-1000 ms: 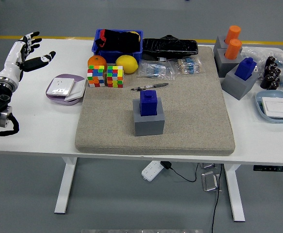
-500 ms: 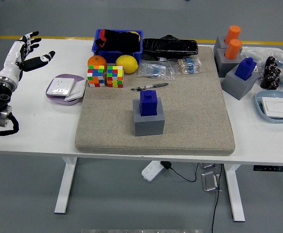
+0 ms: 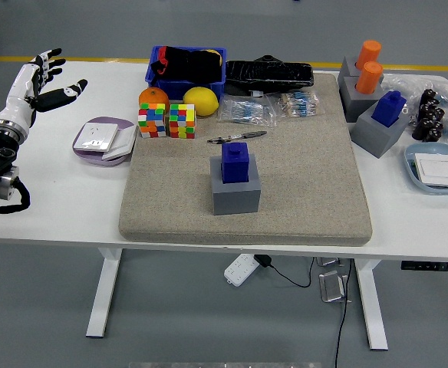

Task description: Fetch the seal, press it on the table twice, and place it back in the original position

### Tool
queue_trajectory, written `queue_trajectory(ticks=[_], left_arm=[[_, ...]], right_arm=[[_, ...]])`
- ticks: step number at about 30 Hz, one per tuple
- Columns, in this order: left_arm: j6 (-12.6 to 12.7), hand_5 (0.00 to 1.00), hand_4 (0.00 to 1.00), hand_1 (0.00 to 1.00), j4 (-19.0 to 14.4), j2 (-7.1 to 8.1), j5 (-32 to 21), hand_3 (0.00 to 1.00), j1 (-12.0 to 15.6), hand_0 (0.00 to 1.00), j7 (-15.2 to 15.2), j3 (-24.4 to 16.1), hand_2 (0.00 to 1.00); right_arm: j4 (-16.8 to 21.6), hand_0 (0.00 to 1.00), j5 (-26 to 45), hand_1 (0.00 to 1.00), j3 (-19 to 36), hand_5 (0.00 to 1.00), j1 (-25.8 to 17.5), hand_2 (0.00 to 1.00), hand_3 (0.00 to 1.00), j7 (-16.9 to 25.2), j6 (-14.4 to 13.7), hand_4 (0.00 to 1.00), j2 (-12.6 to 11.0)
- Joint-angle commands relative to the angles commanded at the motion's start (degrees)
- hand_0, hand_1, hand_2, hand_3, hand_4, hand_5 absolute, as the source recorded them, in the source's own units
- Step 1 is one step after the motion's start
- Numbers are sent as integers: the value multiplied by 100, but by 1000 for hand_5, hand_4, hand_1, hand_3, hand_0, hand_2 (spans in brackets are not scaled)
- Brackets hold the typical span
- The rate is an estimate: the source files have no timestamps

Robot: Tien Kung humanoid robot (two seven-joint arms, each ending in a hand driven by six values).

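A blue seal (image 3: 235, 162) stands upright in a grey block holder (image 3: 235, 188) near the middle of the beige felt mat (image 3: 301, 199). My left hand (image 3: 46, 86) hovers over the table's far left edge, well away from the seal, its fingers spread and holding nothing. The right arm does not show.
A second blue seal (image 3: 390, 107) and two orange ones (image 3: 368, 65) sit in grey holders at the right. Two puzzle cubes (image 3: 167, 120), an orange, a lemon, a blue bin (image 3: 187, 70) and a pen (image 3: 237, 138) lie behind the seal. A purple dish (image 3: 101, 140) is at left, a blue one (image 3: 436, 167) at right.
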Motion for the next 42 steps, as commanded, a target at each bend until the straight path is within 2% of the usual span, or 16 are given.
queue_trajectory(ticks=[42], left_arm=[[-3,153,777,903,-24,9,3,921,33,939,4,34,890]], right_arm=[[-1,793,23,704,-123,542,9,687,643,3,12,765,-37]])
